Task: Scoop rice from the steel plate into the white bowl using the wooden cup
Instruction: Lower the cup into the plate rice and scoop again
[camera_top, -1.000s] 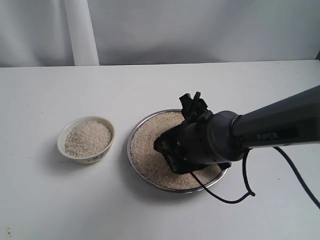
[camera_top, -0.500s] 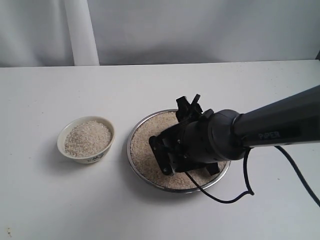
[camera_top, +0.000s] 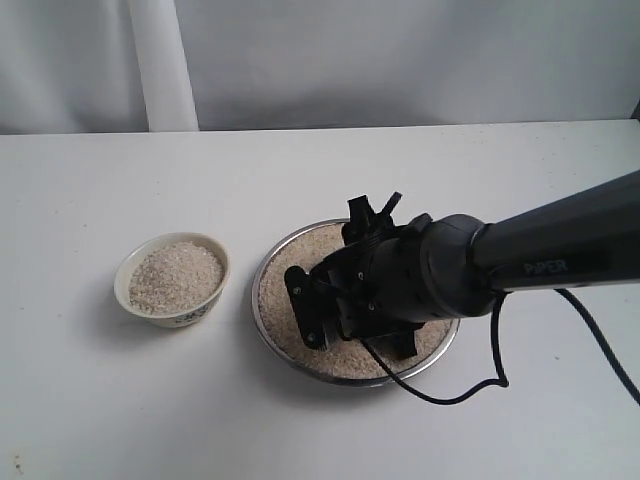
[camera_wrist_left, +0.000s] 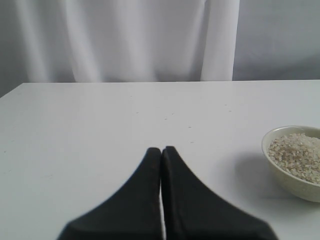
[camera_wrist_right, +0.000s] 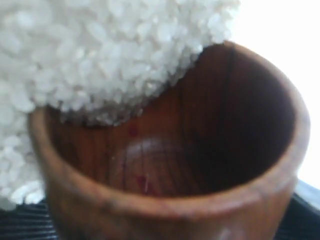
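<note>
Over the wide shiny steel plate (camera_top: 258, 318): right gripper (camera_top: 372, 218) spread wide, clamped round the small dark-brown barrel-shaped wooden cup (camera_wrist_right: 165, 200); cup tipped over, mouth dug into the off-white rice (camera_top: 300, 262), grains spilling in, mostly unfilled; small cream-white bowl (camera_top: 190, 315) sits left of the plate in the exterior view, apart from it, already heaped; bare white table (camera_top: 400, 170) between, only the plate rim to clear; left gripper (camera_wrist_left: 161, 150) pinched shut, empty, near the bowl.

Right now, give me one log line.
step: scoop | right tool: gripping cup, mouth against rice in plate | cup: mostly empty | bowl: has rice | left tool: shut
</note>
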